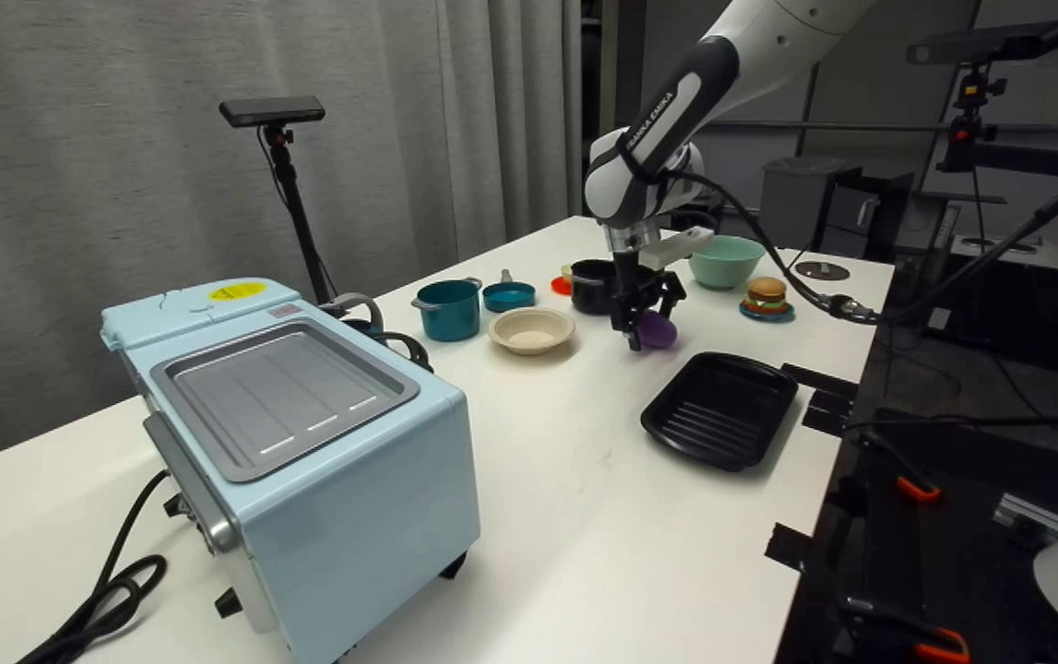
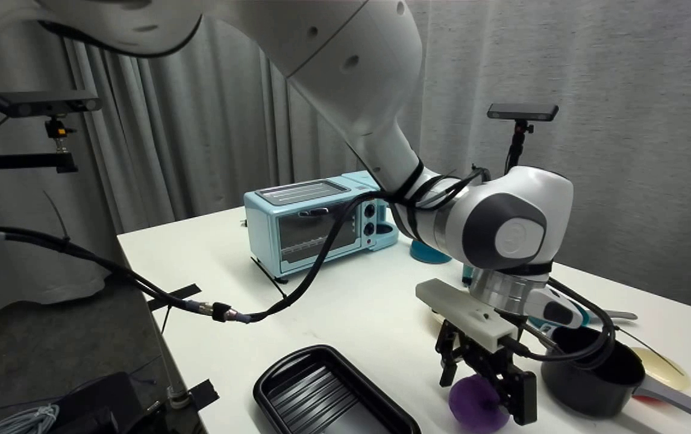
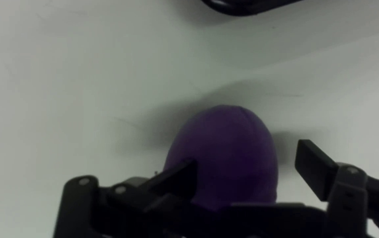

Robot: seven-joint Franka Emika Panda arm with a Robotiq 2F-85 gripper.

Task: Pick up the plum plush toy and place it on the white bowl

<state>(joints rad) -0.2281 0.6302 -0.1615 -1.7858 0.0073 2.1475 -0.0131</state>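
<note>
Jaws stand well parted around the plum plush toy (image 3: 232, 142), gripping nothing; the wrist view shows a gap on one side (contact on the other cannot be told). The toy rests on the desk (image 1: 547, 516). In both exterior views a black tray (image 1: 722, 415) and a saucepan (image 2: 586, 389) lie near the toy; the white bowl (image 1: 532, 343), in an exterior view, sits apart from it.

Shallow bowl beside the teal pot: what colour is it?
Cream-beige; the shallow bowl shows best in an exterior view.
</note>
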